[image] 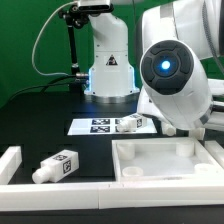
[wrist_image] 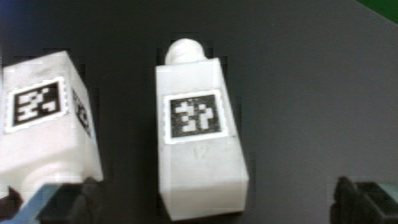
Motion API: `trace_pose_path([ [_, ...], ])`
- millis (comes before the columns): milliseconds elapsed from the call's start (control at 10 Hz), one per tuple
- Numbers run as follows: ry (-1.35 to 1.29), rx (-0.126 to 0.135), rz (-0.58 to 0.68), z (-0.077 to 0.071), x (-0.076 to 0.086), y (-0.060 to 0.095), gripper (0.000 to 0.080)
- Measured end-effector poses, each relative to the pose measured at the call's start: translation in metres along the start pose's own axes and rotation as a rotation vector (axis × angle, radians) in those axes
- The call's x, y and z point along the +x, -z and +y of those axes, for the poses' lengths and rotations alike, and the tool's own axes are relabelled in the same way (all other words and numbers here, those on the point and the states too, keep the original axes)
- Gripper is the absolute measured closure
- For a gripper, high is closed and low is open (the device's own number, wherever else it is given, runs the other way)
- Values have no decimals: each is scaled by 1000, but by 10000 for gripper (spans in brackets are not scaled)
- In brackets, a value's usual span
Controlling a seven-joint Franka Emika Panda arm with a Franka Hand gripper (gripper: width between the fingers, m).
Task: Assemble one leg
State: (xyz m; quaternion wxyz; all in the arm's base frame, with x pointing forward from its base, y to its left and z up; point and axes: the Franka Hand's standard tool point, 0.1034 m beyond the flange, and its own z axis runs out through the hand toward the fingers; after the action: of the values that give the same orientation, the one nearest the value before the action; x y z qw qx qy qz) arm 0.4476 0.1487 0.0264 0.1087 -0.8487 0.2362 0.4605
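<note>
In the wrist view a white leg (wrist_image: 192, 125) with a square tag lies on the black table, its rounded tip pointing away from the gripper. My gripper (wrist_image: 210, 205) is open, and its dark fingertips (wrist_image: 54, 200) stand wide on either side of the leg's near end without touching it. A second tagged leg (wrist_image: 48, 110) lies beside it, close to one finger. In the exterior view these two legs (image: 130, 124) lie by the marker board, and the gripper is hidden behind the arm. Another leg (image: 57, 166) lies apart at the exterior view's left.
The marker board (image: 98, 127) lies mid-table before the robot base. A large white tray-like part (image: 165, 160) sits at the front right. White bars run along the left (image: 10, 163) and the front edge (image: 70, 200). The arm's bulky joint (image: 170, 75) hangs over the right.
</note>
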Motion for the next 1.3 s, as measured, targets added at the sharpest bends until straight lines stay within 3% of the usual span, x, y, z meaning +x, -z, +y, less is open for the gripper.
trace_pose_path([
  [300, -21, -16, -16, 3, 1, -31, 151],
  [400, -22, -14, -14, 3, 3, -31, 151],
  [500, -23, -12, -14, 4, 3, -30, 248],
  [600, -24, -12, -14, 4, 3, -30, 248],
  [700, -25, -11, -14, 4, 3, -30, 421],
  [800, -25, -10, -14, 5, 4, -30, 515],
  [1000, -18, -7, -12, 4, 3, -24, 515],
  [1100, 27, 16, 17, -2, -9, 10, 515],
  [1200, 61, 54, 38, 2, -23, 51, 515],
  [1300, 67, 85, 64, 4, -22, 79, 515],
])
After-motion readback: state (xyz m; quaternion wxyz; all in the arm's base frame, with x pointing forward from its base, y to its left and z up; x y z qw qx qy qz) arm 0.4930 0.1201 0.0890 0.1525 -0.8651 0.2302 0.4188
